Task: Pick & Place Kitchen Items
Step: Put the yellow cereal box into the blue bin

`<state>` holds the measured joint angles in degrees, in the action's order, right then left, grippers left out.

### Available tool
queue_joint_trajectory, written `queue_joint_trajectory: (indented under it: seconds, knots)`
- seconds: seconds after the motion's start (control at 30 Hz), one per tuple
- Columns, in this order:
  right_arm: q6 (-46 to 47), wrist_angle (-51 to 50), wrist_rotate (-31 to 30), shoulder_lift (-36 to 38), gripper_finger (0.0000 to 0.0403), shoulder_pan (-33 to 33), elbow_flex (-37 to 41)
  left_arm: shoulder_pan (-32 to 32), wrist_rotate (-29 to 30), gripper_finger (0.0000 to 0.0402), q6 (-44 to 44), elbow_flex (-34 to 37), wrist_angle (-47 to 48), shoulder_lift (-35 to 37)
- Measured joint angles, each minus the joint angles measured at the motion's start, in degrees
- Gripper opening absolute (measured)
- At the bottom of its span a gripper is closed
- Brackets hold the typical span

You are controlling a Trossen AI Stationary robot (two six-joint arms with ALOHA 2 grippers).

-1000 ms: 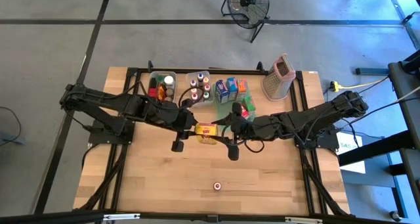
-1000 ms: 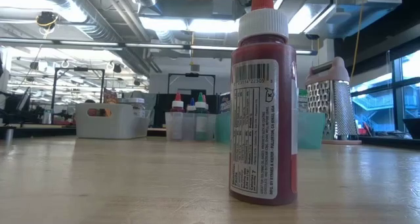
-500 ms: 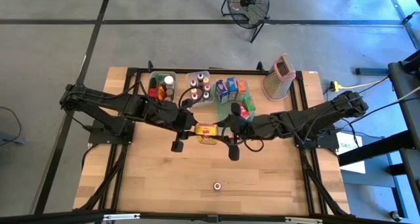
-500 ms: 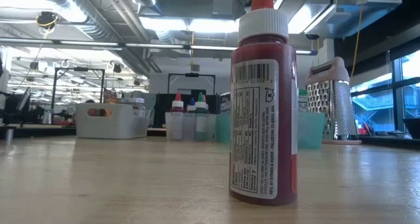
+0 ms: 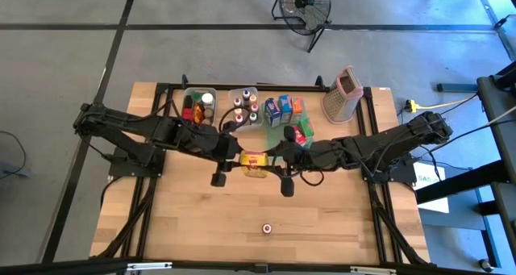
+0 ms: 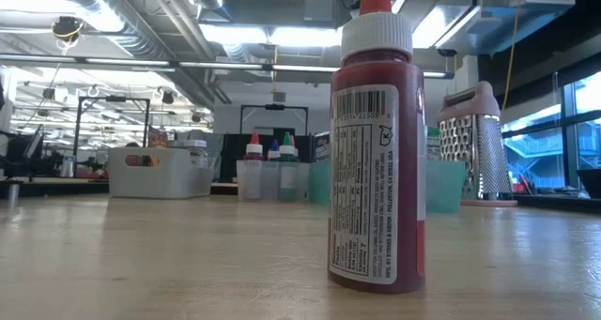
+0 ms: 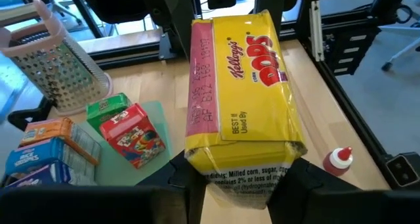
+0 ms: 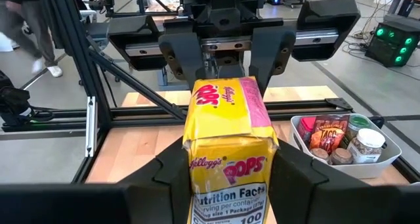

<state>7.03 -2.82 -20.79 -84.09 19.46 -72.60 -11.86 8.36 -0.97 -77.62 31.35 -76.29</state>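
Pops box (image 5: 254, 163) sits mid-table, clamped between left gripper (image 5: 240, 159) at 9 o'clock and right gripper (image 5: 272, 164) at 3.

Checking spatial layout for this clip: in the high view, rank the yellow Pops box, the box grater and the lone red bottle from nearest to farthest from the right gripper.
1. Yellow Pops box: in the right gripper, at the table's middle.
2. Red bottle: alone near the front edge.
3. Box grater: at the far right corner.
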Motion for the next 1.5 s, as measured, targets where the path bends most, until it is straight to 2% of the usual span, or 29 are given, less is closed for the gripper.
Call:
queue_joint_trajectory:
  seconds: [0.2,0.53,0.7,0.8,0.97,1.07,1.2,1.37,1.5]
  knots:
    - [0.0,0.0,-0.4,0.0,0.0156,0.0,0.0,-0.2,3.6,0.0148,0.6,0.0,-0.8,0.0]
    - [1.1,0.3,-0.6,0.0,0.0156,0.0,0.0,-2.4,7.5,0.0224,0.2,0.0,-3.7,0.3]
    - [3.0,-1.7,-1.3,0.0,0.0156,0.0,0.0,-5.3,13.8,0.0241,-0.3,0.0,-3.8,2.7]
    - [3.0,-2.7,-2.4,0.0,0.0155,0.0,0.0,-6.8,15.4,0.0244,-1.2,0.0,-3.5,4.7]
    - [6.6,-6.5,-12.4,2.2,0.0155,1.1,0.0,-9.0,16.4,0.0244,-3.2,0.0,-1.2,8.8]
    - [11.4,-11.6,-20.4,5.9,0.0155,2.0,0.0,-10.0,16.4,0.0244,-2.8,0.0,2.7,11.4]
    - [21.0,-21.3,-28.1,9.4,0.0155,2.5,-0.1,-10.8,16.5,0.0244,0.0,0.0,8.6,14.2]
    - [32.1,-28.0,-31.7,7.6,0.0155,2.5,-0.1,-11.0,17.6,0.0244,6.2,0.0,14.6,16.4]
    - [33.1,-26.0,-34.2,2.5,0.0155,2.4,0.1,-11.0,17.6,0.0244,8.7,0.0,17.5,17.1]
